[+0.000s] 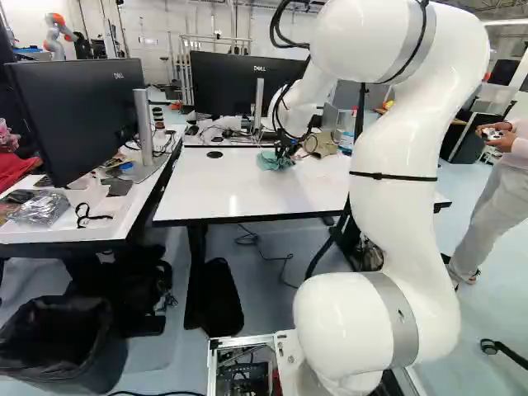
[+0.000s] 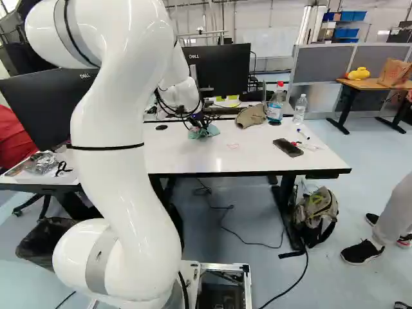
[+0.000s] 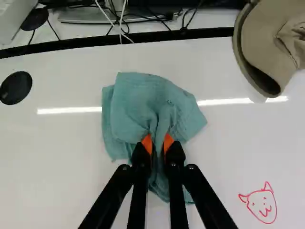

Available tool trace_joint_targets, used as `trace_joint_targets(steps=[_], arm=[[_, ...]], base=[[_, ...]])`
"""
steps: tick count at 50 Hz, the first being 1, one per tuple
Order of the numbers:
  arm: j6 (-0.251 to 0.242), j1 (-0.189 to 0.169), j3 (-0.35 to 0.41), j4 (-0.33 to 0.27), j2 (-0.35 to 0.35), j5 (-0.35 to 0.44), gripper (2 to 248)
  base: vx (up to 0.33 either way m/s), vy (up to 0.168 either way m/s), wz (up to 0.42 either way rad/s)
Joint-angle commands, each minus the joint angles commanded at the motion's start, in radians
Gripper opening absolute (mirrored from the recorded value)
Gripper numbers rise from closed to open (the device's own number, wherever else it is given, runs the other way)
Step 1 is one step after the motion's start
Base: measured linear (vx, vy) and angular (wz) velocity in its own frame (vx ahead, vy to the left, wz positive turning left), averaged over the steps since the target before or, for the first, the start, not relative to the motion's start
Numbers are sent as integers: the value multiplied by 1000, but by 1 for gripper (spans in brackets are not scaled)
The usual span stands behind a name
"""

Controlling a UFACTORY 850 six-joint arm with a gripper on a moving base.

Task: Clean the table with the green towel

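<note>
Bright, diffuse light here, and look: a thin white streak of glare cuts across the surface (image 3: 57,162) in the wrist view, well short of its far edge. In the left base view, a small gleam sits near the front edge. Softer shading rounds the bright white arm (image 1: 396,202).

You can't see the stretch of the crumpled blue-green cloth towel (image 3: 147,98) behind the black two-fingered gripper (image 2: 201,125), whose orange pads (image 3: 147,143) are partly sunk in its folds. Your wrist view's edge cuts off the tan fabric cap (image 3: 269,43). In your left base view, the thick white arm (image 1: 396,223) hides part of the white rectangular table (image 1: 239,186); in your right, it covers part of the black flat-screen monitor (image 2: 38,106), and the red line-drawn face (image 3: 261,206) is too small to make out
</note>
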Motion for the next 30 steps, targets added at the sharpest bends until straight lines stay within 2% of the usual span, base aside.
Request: trace_joint_targets(steps=[12, 30], arm=[[0, 7, 12, 0, 35, 0, 46], [0, 55, 63, 0, 114, 0, 46]], base=[[0, 0, 0], [0, 0, 0]])
